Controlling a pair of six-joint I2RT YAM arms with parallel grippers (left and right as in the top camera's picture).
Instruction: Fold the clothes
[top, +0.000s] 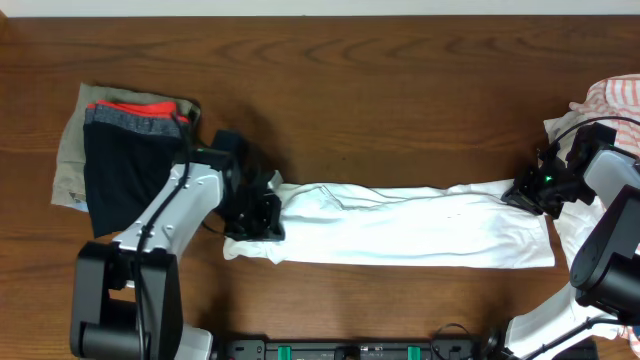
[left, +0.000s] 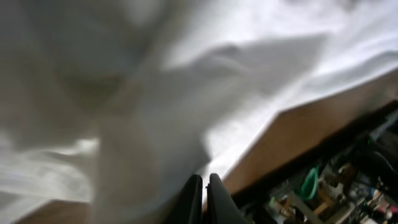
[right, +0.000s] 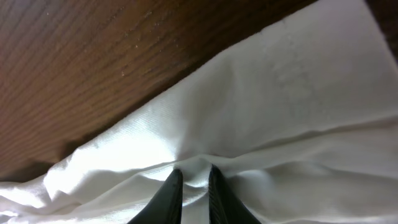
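A plain white shirt (top: 400, 225) lies stretched into a long band across the middle of the table. My left gripper (top: 255, 215) is shut on its left end; the left wrist view shows blurred white cloth (left: 155, 93) over the closed fingers (left: 203, 186). My right gripper (top: 527, 192) is part open at a fold at its right end, seen in the right wrist view (right: 193, 177) with white shirt fabric (right: 280, 106) around it. A white orange-striped garment (top: 615, 100) lies at the far right edge. No chest print shows.
A stack of folded clothes (top: 125, 150) in beige, dark and red-orange sits at the back left. More white fabric (top: 560, 320) hangs at the front right by the right arm's base. The table's front edge (left: 311, 130) shows in the left wrist view.
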